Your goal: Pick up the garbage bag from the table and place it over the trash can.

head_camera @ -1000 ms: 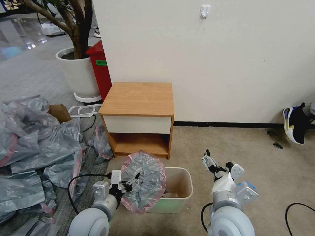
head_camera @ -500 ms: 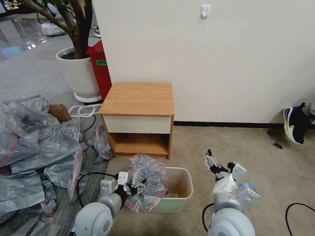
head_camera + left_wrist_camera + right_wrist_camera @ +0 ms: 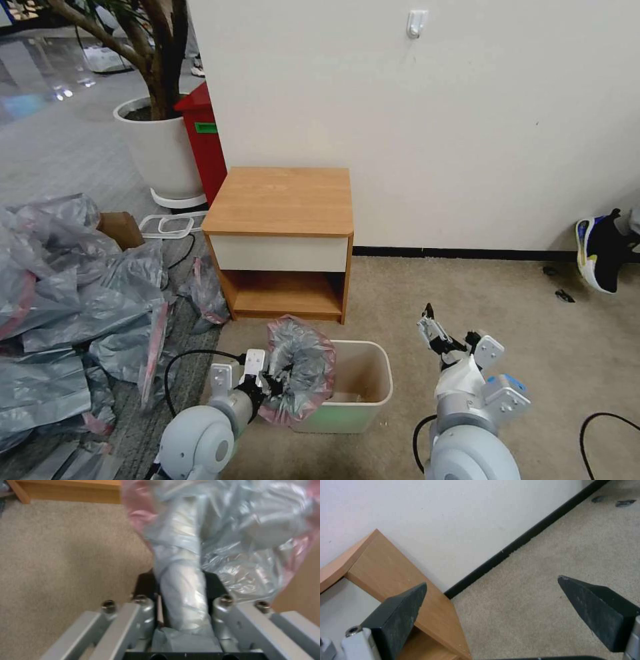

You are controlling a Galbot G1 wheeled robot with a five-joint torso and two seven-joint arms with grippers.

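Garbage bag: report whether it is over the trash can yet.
Not yet. The garbage bag hangs bunched in the left gripper at the trash can's left rim.

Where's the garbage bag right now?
Head view: the garbage bag is clamped in the left tool, held over the left end of the trash can, in front of the table.

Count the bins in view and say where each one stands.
2. The trash can stands on the carpet in front of the table, with the garbage bag at its left rim. A red bin stands behind the table's left side, partly hidden.
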